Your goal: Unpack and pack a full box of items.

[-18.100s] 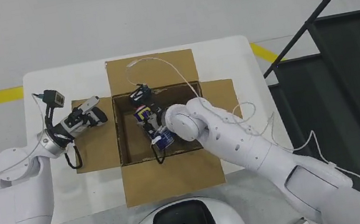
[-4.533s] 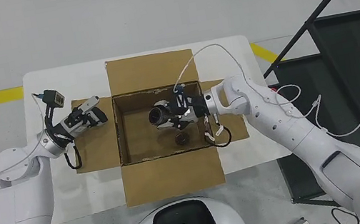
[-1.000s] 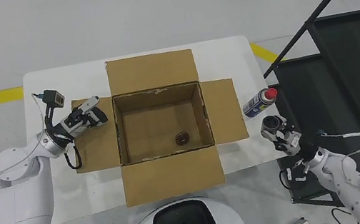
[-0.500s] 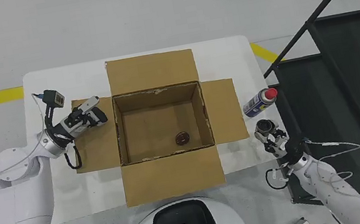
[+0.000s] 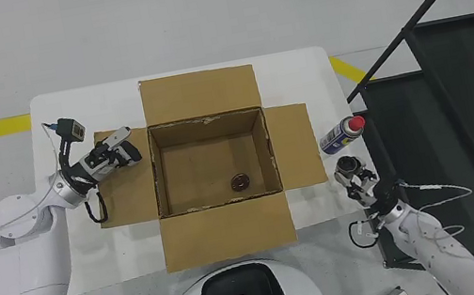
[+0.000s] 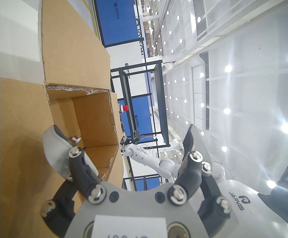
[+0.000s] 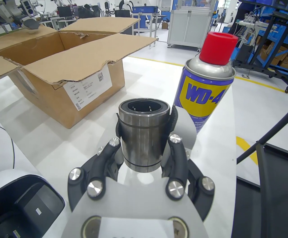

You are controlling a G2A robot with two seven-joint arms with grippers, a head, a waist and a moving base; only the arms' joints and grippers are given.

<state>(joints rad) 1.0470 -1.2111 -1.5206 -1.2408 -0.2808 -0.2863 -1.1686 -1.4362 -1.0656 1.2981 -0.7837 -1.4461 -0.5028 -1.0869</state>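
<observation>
jaws of the right gripper (image 7: 145,121) are pinching an upright sleeve (image 7: 141,144) beside the can (image 7: 203,94); those of the left gripper (image 6: 121,135) are gaping. unpacking step, seemingly: the next move is calling for a level release.

Table (image 5: 68,110) w/ box (image 5: 199,95), spray can (image 5: 340,135), maybe cylinder (image 7: 143,133).

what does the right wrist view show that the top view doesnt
Right wrist view: the white label on the outer wall of the box, and the hollow bore of the metal cylinder.
Top view: the floor of the box, with a small round part lying on it.
Both: the open box, the upright red-capped spray can, and the metal cylinder held in the right gripper.
</observation>
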